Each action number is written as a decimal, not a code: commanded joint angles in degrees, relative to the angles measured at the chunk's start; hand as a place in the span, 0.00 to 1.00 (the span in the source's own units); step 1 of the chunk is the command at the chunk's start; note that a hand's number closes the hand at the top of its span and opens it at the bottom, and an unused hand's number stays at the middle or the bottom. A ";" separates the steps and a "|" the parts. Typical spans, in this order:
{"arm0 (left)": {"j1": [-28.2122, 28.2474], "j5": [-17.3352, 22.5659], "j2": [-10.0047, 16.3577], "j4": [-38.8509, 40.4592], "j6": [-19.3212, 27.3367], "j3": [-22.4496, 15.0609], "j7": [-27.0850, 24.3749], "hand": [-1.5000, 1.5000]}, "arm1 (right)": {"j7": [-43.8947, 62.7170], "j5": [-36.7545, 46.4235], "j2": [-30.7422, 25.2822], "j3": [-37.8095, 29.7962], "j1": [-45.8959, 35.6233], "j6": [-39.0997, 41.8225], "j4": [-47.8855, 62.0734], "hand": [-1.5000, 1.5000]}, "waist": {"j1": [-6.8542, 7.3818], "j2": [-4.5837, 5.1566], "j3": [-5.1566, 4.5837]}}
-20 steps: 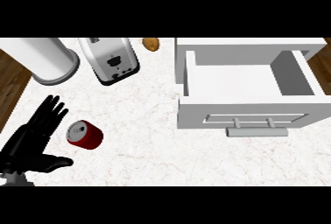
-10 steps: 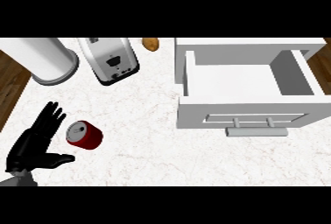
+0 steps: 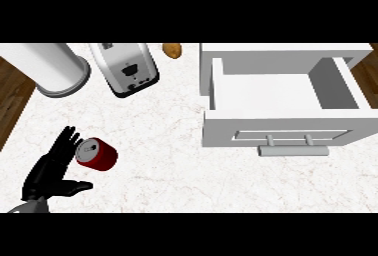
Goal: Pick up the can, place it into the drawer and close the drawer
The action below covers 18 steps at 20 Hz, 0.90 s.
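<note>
Open left hand [image 3: 50, 170] beside can [image 3: 97, 154]

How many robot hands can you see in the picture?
1. The left hand is at the lower left, fingers straight, right beside the red can. The right hand is out of view.

The robot's black left hand [image 3: 50, 172] is showing low at the view's left side, spread open. Its fingers [image 3: 66, 142] are stretching straight and close together, slanting up and slightly rightward, while the thumb [image 3: 76, 187] is sticking out to the right. Only a sliver of grey forearm [image 3: 28, 206] is showing beneath the wrist.
</note>
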 commanded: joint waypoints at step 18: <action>-8.74 1.90 -0.93 17.35 -2.71 -0.41 -7.16 1.00 | 4.93 -5.68 2.43 -4.27 1.62 3.82 -4.48 0.00 | 0.26 -0.16 0.06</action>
